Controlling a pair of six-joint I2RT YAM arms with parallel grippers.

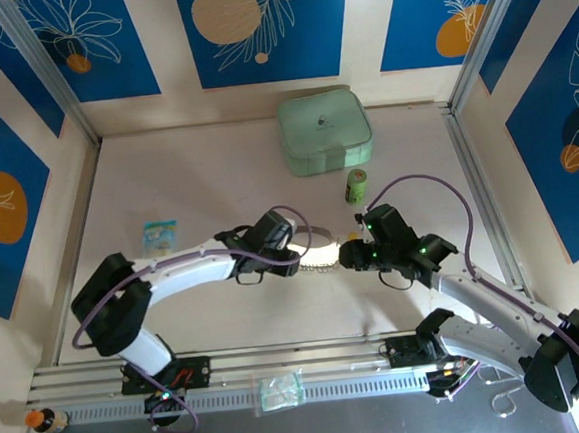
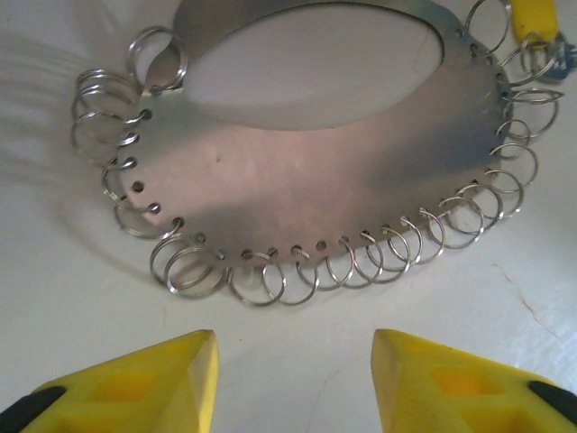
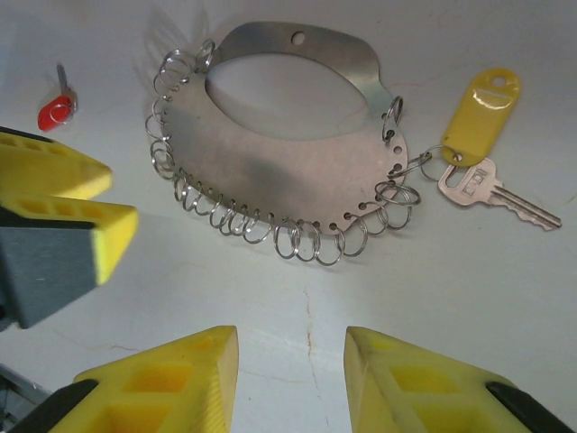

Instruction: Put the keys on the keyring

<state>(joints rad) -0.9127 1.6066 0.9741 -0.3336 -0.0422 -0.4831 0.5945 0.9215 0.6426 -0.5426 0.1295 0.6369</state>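
- Right wrist view: our right hand [image 3: 290,359] gapes empty, with bare bench [image 3: 297,293] before the keyring [image 3: 279,171].
- Yellow key [image 3: 482,106] meets its right-edge rings; red key [image 3: 56,110] lies apart, left.
- Our left hand [image 2: 293,361] gapes empty.

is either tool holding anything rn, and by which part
Nothing is held. The left tool and the right tool both stand open and empty, just short of the keyring.
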